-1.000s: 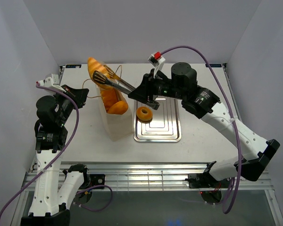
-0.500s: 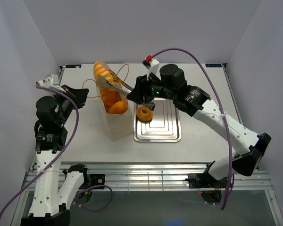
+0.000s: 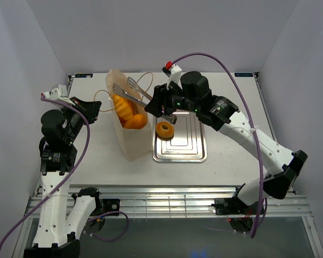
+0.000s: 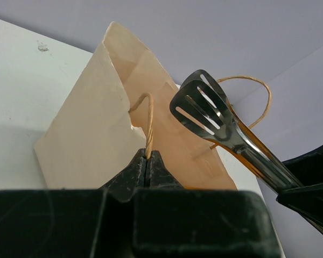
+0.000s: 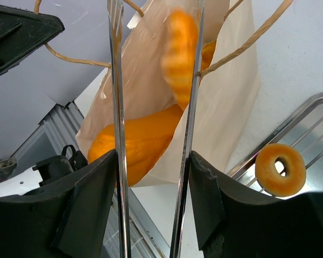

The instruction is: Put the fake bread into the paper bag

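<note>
The paper bag (image 3: 133, 141) stands upright left of the tray, its mouth open. My left gripper (image 4: 147, 159) is shut on the bag's near string handle (image 4: 149, 121) and holds it out to the left. My right gripper (image 5: 153, 161), partly open, holds the metal tongs (image 3: 132, 90), whose spread blades hang over the bag's mouth with nothing in them. The baguette (image 5: 180, 51) shows blurred inside the bag, above a round bun (image 5: 134, 142). Both show orange in the bag's mouth from above (image 3: 130, 114). A ring doughnut (image 3: 164, 129) lies on the tray.
The silver tray (image 3: 194, 144) lies right of the bag, under my right arm. The bag's far string handle (image 3: 142, 79) loops up behind the tongs. Grey walls close in the table at the back and on both sides.
The tongs have spread apart and let go of the baguette, which has dropped from above the bag's rim down into the bag. My right arm shifted a little left. The left arm stayed still.
</note>
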Motion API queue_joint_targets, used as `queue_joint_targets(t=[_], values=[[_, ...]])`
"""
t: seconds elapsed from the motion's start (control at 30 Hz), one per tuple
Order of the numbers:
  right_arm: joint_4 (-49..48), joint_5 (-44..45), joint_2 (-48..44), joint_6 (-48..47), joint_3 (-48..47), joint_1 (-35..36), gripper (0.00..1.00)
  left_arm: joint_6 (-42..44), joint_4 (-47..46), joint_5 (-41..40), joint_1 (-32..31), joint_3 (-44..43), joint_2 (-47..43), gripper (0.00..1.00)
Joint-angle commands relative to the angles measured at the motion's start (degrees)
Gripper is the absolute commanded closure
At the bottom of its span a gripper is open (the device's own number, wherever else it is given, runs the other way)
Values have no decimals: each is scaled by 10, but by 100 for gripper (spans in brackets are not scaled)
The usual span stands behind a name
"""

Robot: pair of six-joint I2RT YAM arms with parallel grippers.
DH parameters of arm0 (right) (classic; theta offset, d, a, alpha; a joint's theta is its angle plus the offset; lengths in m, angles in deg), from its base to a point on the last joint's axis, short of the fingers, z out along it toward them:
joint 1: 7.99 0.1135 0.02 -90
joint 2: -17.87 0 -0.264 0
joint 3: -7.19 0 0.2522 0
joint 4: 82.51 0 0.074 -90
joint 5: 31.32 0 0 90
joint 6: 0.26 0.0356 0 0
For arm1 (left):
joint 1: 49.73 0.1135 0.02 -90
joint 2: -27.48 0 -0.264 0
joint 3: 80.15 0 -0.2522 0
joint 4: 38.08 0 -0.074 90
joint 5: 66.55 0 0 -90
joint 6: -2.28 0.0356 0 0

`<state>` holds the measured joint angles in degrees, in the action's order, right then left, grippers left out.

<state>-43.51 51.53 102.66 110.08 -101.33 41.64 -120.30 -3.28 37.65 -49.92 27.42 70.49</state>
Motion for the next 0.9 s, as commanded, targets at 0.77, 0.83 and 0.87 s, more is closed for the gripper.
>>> queue_joint_targets(t=[0.77,0.83,0.87], values=[[8,187,-167,-92,-72,3,39,1,8,7,1,-4,-11,100],[15,239,-186,-108,-56,2,38,1,8,8,1,-4,-10,100],[15,292,-206,-122,-33,2,38,1,8,9,1,-5,-9,100]])
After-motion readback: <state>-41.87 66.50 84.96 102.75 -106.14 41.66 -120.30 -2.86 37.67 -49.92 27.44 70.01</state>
